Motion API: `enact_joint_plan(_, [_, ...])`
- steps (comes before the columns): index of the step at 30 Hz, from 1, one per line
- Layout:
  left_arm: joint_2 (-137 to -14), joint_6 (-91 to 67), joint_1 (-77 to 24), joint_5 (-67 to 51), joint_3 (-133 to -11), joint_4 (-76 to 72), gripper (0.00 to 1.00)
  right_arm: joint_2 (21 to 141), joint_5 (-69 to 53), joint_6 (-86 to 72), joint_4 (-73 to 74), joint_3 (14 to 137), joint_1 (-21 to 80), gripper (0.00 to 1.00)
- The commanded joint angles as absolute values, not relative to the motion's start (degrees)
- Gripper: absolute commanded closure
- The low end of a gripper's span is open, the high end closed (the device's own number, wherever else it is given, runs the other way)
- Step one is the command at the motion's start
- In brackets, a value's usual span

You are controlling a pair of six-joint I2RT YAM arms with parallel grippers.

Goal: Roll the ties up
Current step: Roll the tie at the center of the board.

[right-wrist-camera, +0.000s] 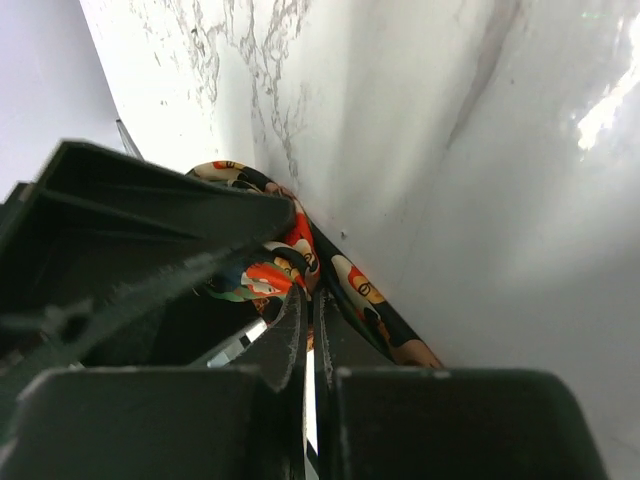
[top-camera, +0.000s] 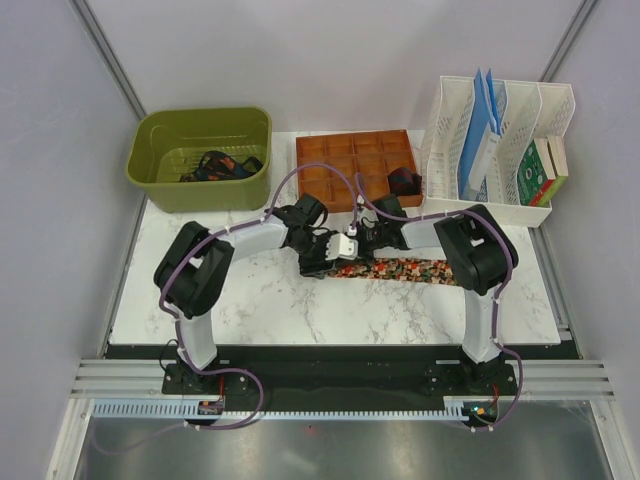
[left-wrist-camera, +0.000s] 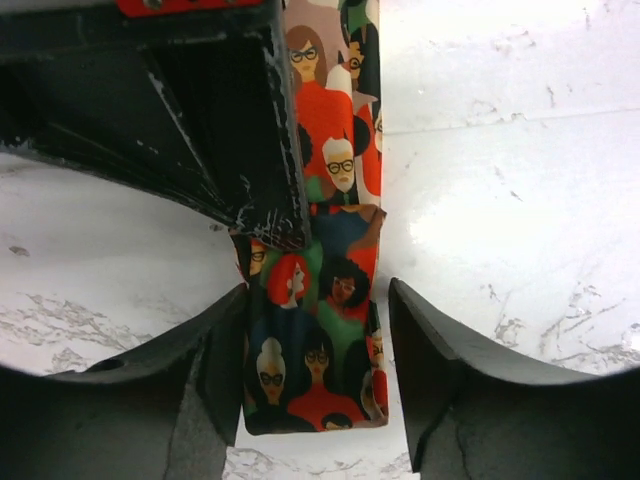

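Observation:
A tie [top-camera: 405,269] printed with red, green and orange faces on black lies flat across the table's middle. Its folded left end [left-wrist-camera: 315,350] sits between the fingers of my left gripper [left-wrist-camera: 318,372], which is open and straddles it; the left finger [left-wrist-camera: 205,370] is against the fabric edge, the right finger [left-wrist-camera: 450,370] stands apart. My right gripper [right-wrist-camera: 312,292] is shut, pinching a fold of the tie [right-wrist-camera: 290,262] at its tips. In the left wrist view that gripper [left-wrist-camera: 285,225] presses on the tie just beyond the fold. Both grippers [top-camera: 340,255] meet at the tie's left end.
A green bin [top-camera: 160,135] at back left holds several dark ties [top-camera: 215,166]. A wooden compartment tray [top-camera: 345,150] behind the arms holds a dark rolled tie [top-camera: 403,182]. A white file rack [top-camera: 500,205] with books stands at back right.

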State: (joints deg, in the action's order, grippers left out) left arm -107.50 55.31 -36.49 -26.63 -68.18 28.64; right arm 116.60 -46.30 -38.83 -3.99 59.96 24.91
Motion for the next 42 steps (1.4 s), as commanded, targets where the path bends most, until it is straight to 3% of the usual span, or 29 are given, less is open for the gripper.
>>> enact_joint_plan(1, [-102.7, 53.7, -32.3, -31.6, -68.5, 32.0, 0.32, 118.8, -42.5, -34.5, -2.2, 61.6, 24.7, 1.0])
enact_joint_plan(9, [-96.9, 54.8, -28.7, -32.6, -63.9, 32.2, 0.26, 119.8, -40.8, -32.5, -1.2, 61.5, 24.7, 1.0])
enact_joint_plan(21, [-101.2, 54.4, -28.8, -34.0, -65.0, 31.4, 0.25, 119.6, -38.8, -30.3, -0.1, 61.2, 25.5, 1.0])
enact_joint_plan(27, [-103.2, 54.0, -29.5, -34.2, -65.7, 31.5, 0.32, 119.8, -38.2, -30.2, -0.1, 60.8, 25.8, 1.0])
enact_joint_plan(32, [-102.7, 52.2, -30.0, -34.5, -68.0, 31.6, 0.46, 119.9, -38.1, -30.3, -0.1, 61.1, 26.0, 1.0])
enact_joint_plan(42, [-102.0, 51.2, -33.6, -35.4, -70.8, 32.0, 0.54, 120.0, -38.1, -30.9, -0.1, 61.8, 26.2, 1.0])
